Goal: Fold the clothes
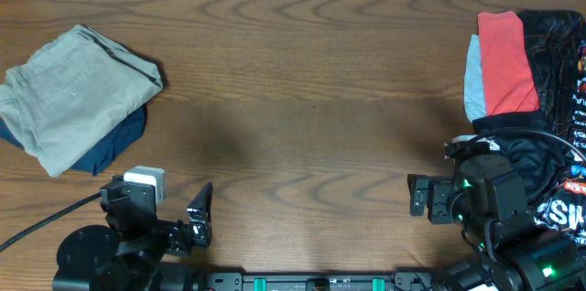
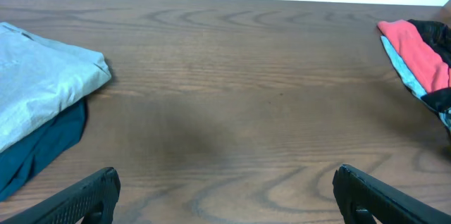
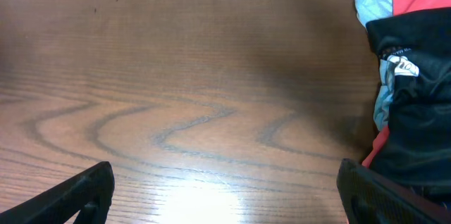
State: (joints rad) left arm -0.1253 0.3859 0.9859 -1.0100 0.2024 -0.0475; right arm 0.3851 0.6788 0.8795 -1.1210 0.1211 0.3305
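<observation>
Folded khaki-grey shorts [image 1: 73, 90] lie at the far left of the table on top of folded navy shorts [image 1: 114, 145]; both show in the left wrist view [image 2: 42, 83] [image 2: 42, 146]. At the right edge lies a pile of a red piece [image 1: 506, 62], a light-blue piece [image 1: 473, 80] and a black printed piece [image 1: 554, 62]; they also show in the right wrist view [image 3: 416, 111]. My left gripper [image 2: 225, 199] is open and empty near the front edge. My right gripper [image 3: 225, 196] is open and empty, just left of the black piece.
The wooden table [image 1: 311, 99] stretches bare between the two piles. A black cable [image 1: 46, 222] runs from the left gripper's wrist at the front left. A white tag [image 3: 403, 67] shows on the black piece.
</observation>
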